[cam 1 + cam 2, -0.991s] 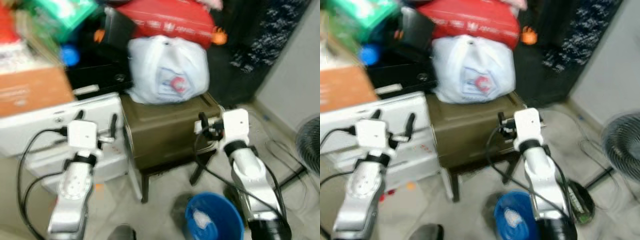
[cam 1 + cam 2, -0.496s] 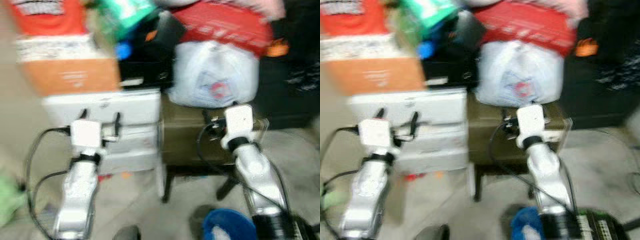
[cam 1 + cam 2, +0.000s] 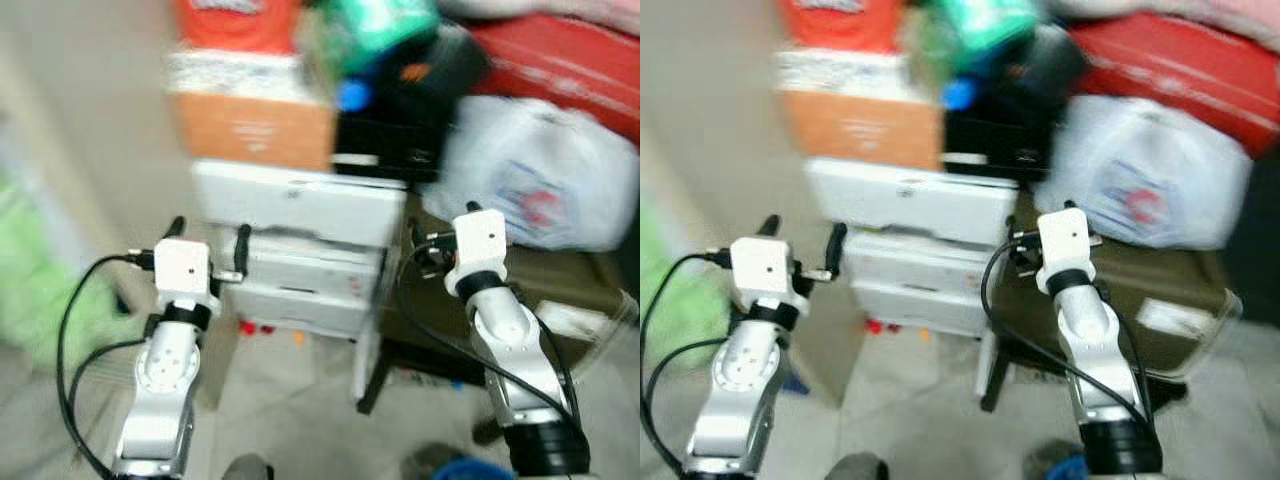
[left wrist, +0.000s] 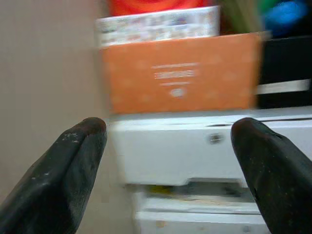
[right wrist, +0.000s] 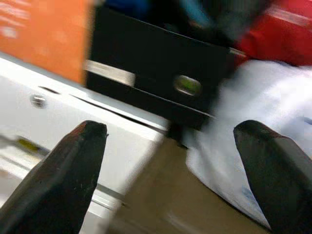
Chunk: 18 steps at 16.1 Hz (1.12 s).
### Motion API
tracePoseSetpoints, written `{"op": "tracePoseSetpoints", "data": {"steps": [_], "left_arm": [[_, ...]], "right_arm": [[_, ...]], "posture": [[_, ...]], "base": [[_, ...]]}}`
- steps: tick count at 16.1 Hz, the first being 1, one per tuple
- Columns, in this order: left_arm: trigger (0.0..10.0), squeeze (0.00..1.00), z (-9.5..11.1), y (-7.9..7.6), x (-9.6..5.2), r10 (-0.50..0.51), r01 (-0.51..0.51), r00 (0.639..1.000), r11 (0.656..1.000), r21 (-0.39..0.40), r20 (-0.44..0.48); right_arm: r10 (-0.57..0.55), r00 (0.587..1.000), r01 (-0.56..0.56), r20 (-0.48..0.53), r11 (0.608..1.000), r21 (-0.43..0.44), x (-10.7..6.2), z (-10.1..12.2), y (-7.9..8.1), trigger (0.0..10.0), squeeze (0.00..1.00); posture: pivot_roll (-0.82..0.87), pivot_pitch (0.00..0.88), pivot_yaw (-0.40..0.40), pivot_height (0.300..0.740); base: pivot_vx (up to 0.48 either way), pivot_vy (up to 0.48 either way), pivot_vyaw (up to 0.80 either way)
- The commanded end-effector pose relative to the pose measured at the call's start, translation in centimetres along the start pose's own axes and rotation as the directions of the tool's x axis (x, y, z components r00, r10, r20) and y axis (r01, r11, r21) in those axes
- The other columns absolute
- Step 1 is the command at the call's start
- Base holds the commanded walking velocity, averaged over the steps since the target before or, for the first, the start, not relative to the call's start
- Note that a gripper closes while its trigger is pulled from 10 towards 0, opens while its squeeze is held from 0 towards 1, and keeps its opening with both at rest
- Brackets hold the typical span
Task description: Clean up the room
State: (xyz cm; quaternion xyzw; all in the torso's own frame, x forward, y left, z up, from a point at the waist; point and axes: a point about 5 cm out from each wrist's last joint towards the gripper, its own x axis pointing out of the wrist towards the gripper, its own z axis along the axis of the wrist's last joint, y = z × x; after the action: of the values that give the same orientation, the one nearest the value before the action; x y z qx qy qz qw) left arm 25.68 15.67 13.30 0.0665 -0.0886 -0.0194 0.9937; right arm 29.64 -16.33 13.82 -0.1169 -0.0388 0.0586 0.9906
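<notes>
In the left eye view, the whole picture had swung leftward from a second earlier: the white plastic bag [image 3: 540, 195], formerly at centre, now lay at the right, and a blurred green mass [image 3: 30, 290] had come in at the left edge, so the camera had turned, probably hunting clutter to clear, with nothing picked up. The white chest of drawers sat mid-frame under an orange box [image 3: 255, 130]; the left gripper [image 3: 207, 238] hung in front of it, fingers spread and empty. In the right eye view, the right gripper [image 3: 1025, 245] stood before the olive cabinet [image 3: 1110, 290]; motion blur smeared everything. In the left wrist view, the released fingers [image 4: 78, 161] framed the white drawers and orange box, apart from both. In the right wrist view, the fingers [image 5: 73, 165] were parted, holding nothing, before a black box [image 5: 161, 73]. What the green mass was could not be told.
</notes>
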Motion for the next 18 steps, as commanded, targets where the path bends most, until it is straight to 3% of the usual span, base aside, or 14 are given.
{"op": "tracePoseSetpoints", "data": {"steps": [1, 14, 18], "left_arm": [[10.0, 0.0, 0.01, 0.13, 0.09, 0.012, -0.012, 1.0, 1.0, 0.008, 0.001], [10.0, 0.0, 0.03, 0.08, 0.32, 0.02, -0.02, 1.0, 1.0, 0.003, 0.0], [10.0, 0.0, 0.31, 0.04, 0.28, -0.001, 0.002, 1.0, 1.0, -0.017, 0.026]], "right_arm": [[0.005, 1.0, -0.005, 0.011, 1.0, -0.002, 0.17, 0.21, -0.14, 10.0, 0.0], [0.014, 1.0, -0.015, 0.015, 1.0, 0.006, 0.32, 0.12, 0.01, 10.0, 0.0], [0.016, 1.0, -0.016, 0.021, 1.0, 0.019, 0.41, 0.16, -0.08, 10.0, 0.0]], "posture": [[0.04, 0.0, -0.054, 0.74], [0.04, 0.0, -0.057, 0.74], [0.05, 0.0, -0.058, 0.74]], "base": [[0.0, 0.0, 0.8], [0.0, 0.0, 0.8], [0.134, 0.0, 0.0]]}}
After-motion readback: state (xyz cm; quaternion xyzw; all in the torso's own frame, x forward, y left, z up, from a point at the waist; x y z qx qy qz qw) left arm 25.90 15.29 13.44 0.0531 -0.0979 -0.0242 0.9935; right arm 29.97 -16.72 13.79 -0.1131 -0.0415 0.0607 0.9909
